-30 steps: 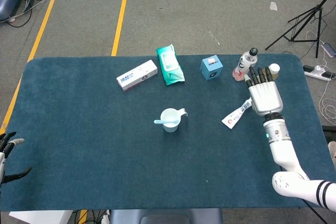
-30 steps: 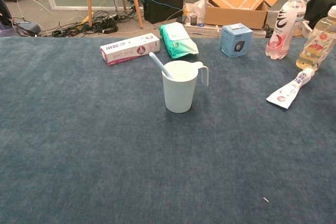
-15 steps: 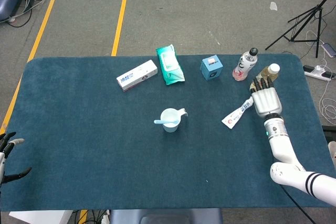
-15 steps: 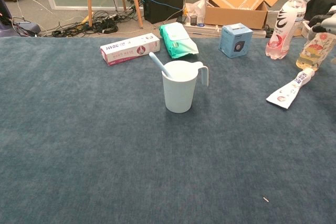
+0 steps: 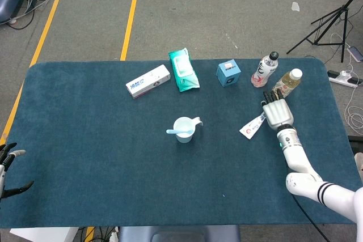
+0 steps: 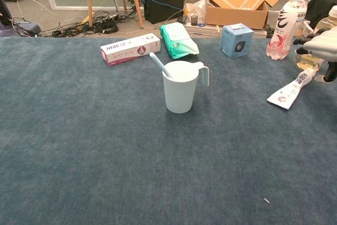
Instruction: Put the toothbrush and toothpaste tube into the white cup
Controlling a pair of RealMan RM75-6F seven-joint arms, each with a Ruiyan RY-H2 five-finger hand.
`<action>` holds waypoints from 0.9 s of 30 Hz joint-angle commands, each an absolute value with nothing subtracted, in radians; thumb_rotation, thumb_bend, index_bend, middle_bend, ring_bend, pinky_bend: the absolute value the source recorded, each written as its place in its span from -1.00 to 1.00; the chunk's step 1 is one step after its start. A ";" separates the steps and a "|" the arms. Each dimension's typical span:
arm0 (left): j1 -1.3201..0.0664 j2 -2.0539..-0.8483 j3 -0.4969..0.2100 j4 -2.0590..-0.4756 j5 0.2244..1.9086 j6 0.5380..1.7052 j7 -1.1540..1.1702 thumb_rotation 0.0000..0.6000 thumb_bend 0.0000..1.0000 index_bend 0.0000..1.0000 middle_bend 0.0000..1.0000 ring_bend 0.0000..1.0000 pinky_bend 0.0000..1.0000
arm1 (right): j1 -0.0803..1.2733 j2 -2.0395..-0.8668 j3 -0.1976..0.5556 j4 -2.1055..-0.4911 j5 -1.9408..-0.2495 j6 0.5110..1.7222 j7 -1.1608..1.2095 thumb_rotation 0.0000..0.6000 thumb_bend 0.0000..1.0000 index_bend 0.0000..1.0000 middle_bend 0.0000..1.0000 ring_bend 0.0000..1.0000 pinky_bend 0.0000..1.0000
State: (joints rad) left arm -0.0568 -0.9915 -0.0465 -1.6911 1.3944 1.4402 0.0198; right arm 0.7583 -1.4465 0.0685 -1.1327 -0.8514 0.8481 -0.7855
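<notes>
The right hand point(image 5: 277, 114), fingers spread and holding nothing, is seen just above the cap end of the tube point(image 5: 253, 126), which lies flat well right of the cup point(image 5: 184, 130); the nearby bottle point(image 5: 287, 82) could be knocked, or the tube pushed away.

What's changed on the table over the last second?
The right hand drew back from the bottles and sank toward the toothpaste tube's cap end, holding nothing. The tube, the white cup with its toothbrush, and the left hand stayed put.
</notes>
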 commanded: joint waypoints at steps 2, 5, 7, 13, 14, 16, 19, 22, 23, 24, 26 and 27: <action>-0.056 -0.990 -0.047 -1.691 1.394 1.440 0.016 1.00 -1.00 -0.50 -0.71 -0.81 -0.81 | 0.767 -1.482 0.059 -1.085 -0.875 0.821 -0.765 1.00 -0.49 -0.43 -1.00 -1.00 -0.93; -0.056 -0.988 -0.047 -1.691 1.394 1.441 0.012 1.00 -1.00 -0.50 -0.71 -0.81 -0.81 | 0.771 -1.503 0.055 -1.052 -0.884 0.803 -0.758 1.00 -0.49 -0.41 -1.00 -1.00 -0.93; -0.055 -0.987 -0.047 -1.691 1.395 1.442 0.008 1.00 -1.00 -0.50 -0.71 -0.81 -0.81 | 0.771 -1.511 0.053 -1.039 -0.888 0.797 -0.755 1.00 -0.49 -0.40 -1.00 -1.00 -0.93; -0.055 -0.986 -0.047 -1.690 1.396 1.442 0.003 1.00 -1.00 -0.50 -0.71 -0.81 -0.81 | 0.771 -1.532 0.050 -1.000 -0.891 0.783 -0.753 1.00 -0.49 -0.37 -1.00 -1.00 -0.93; -0.055 -0.986 -0.047 -1.690 1.397 1.442 0.003 1.00 -1.00 -0.50 -0.71 -0.81 -0.81 | 0.771 -1.535 0.050 -0.995 -0.892 0.781 -0.753 1.00 -0.49 -0.37 -1.00 -1.00 -0.93; -0.055 -0.986 -0.046 -1.690 1.396 1.441 0.005 1.00 -1.00 -0.50 -0.71 -0.81 -0.81 | 0.771 -1.543 0.048 -0.983 -0.896 0.778 -0.755 1.00 -0.49 -0.35 -1.00 -1.00 -0.93; -0.056 -0.986 -0.047 -1.690 1.393 1.439 0.006 1.00 -1.00 -0.50 -0.71 -0.81 -0.81 | 0.771 -1.556 0.047 -0.963 -0.900 0.773 -0.757 1.00 -0.48 -0.33 -1.00 -1.00 -0.93; -0.055 -0.986 -0.048 -1.690 1.392 1.438 0.004 1.00 -1.00 -0.50 -0.71 -0.81 -0.81 | 0.772 -1.568 0.047 -0.945 -0.901 0.767 -0.758 1.00 -0.48 -0.28 -1.00 -1.00 -0.93; -0.055 -0.985 -0.048 -1.690 1.392 1.439 0.003 1.00 -1.00 -0.50 -0.71 -0.81 -0.81 | 0.772 -1.572 0.047 -0.940 -0.900 0.764 -0.760 1.00 -0.48 -0.26 -1.00 -1.00 -0.93; -0.055 -0.985 -0.048 -1.690 1.392 1.439 0.002 1.00 -1.00 -0.50 -0.71 -0.81 -0.81 | 0.772 -1.575 0.047 -0.936 -0.901 0.762 -0.762 1.00 -0.48 -0.24 -1.00 -1.00 -0.93; -0.055 -0.985 -0.048 -1.690 1.392 1.439 0.000 1.00 -1.00 -0.50 -0.71 -0.81 -0.81 | 0.771 -1.582 0.047 -0.928 -0.902 0.761 -0.765 1.00 -0.48 -0.18 -1.00 -1.00 -0.93; -0.055 -0.984 -0.048 -1.690 1.393 1.440 0.000 1.00 -1.00 -0.50 -0.71 -0.81 -0.81 | 0.771 -1.584 0.047 -0.927 -0.903 0.760 -0.766 1.00 -0.48 -0.14 -1.00 -1.00 -0.93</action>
